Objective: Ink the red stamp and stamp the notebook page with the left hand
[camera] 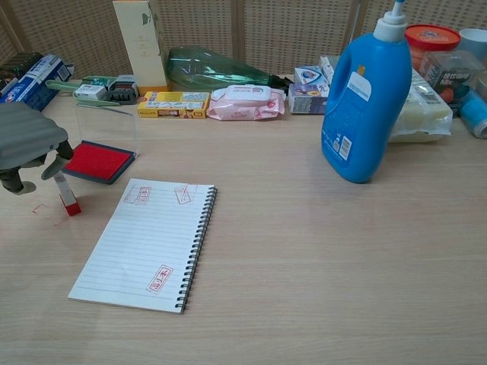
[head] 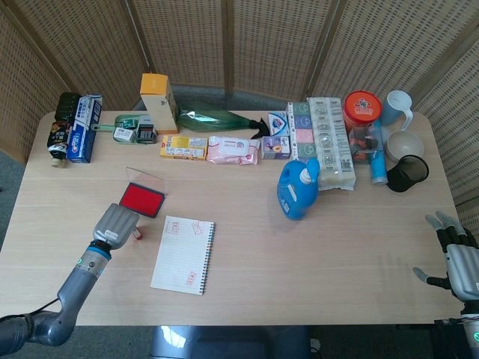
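The small red stamp [head: 138, 232] [camera: 68, 196] stands tilted with its red base on the table, just left of the notebook. My left hand [head: 114, 223] [camera: 27, 141] is over it, and a fingertip [camera: 55, 169] rests against the stamp's top. The spiral notebook [head: 183, 254] [camera: 144, 243] lies open to a lined page bearing three red stamp marks. The red ink pad [head: 142, 199] [camera: 97, 161], its clear lid [camera: 106, 125] raised, lies just behind the stamp. My right hand [head: 458, 258] hovers at the table's right edge, fingers spread, holding nothing.
A blue detergent bottle [head: 298, 188] [camera: 364, 99] stands right of centre. Along the back run a yellow box [head: 184, 146] [camera: 173, 104], a pink wipes pack [head: 233, 149] [camera: 245, 103], a green bottle [head: 217, 118] [camera: 213, 70], and cups and jars at the far right.
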